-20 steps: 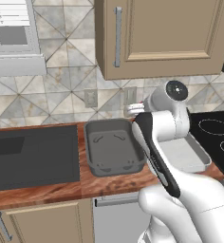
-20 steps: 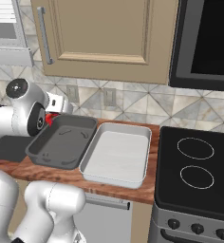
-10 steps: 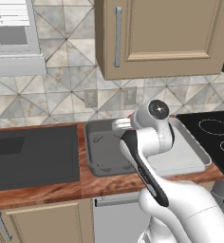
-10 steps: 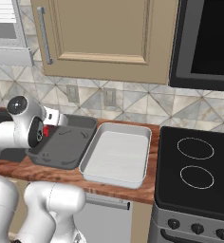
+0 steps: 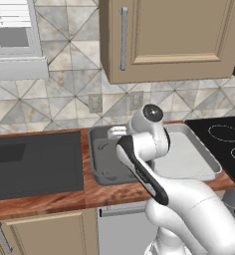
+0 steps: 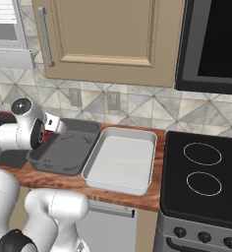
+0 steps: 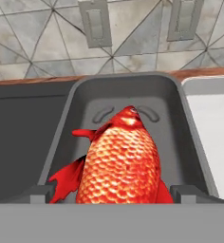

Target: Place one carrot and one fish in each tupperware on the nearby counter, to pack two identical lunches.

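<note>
A red-orange fish [image 7: 121, 161] with fins sits between my gripper's [image 7: 114, 193] two finger tips, which are shut on its sides. It hangs over the dark grey tupperware [image 7: 180, 123], head toward the tray's far wall. In the right base view the gripper [image 6: 48, 134] is at that tray's [image 6: 69, 150] left end, with a bit of the red fish [image 6: 44, 140] showing. The light grey-white tupperware [image 6: 120, 162] lies right beside it on the wood counter [image 6: 54, 179]. The carrot is out of view.
A black sink basin [image 5: 35, 164] lies left of the dark tray [image 5: 102, 159]. The black stovetop [image 6: 201, 172] is right of the light tray [image 5: 189, 159]. A tiled wall with outlets [image 7: 96, 21] rises behind, under a beige cabinet [image 5: 174, 35].
The arm has moved lower, keeping the fish over the dark grey tupperware. The trays have not moved.
</note>
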Robot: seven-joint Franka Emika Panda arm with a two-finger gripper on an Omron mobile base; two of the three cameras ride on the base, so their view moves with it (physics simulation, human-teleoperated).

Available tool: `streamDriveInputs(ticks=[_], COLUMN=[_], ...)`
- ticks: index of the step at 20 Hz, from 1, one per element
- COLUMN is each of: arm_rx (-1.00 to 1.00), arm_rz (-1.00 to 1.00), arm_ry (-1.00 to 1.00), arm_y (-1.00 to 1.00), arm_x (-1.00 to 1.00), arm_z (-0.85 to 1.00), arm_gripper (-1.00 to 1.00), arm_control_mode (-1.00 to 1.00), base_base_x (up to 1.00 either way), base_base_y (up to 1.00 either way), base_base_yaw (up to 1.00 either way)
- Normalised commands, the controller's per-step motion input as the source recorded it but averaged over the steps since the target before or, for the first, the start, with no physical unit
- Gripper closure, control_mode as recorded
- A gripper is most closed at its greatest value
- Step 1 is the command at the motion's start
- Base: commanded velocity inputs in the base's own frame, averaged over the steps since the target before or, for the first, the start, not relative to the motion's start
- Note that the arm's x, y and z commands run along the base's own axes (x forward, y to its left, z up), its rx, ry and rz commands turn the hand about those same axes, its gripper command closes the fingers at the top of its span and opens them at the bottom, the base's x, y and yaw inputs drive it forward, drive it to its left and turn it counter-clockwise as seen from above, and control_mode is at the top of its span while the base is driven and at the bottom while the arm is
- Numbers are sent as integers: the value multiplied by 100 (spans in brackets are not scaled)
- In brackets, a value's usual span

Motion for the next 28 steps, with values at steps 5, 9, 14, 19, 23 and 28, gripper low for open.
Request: streamDriveInputs(ticks=[5,9,14,19,23,28], arm_rx=[0,0,0,0,0,0], arm_rz=[0,0,0,0,0,0], arm_ry=[9,8,10,8,8,8], arm_y=[14,7,6,13,13,4], arm_x=[24,31,38,36,26,24], arm_z=[-33,-44,-44,-40,-34,-31], arm_gripper=[100,100,100,100,100,100], arm_control_mode=[-100,-100,-100,-100,-100,-100], base_base_x=[0,0,0,0,0,0], base_base_y=[0,0,0,0,0,0], base_base_yaw=[0,0,0,0,0,0])
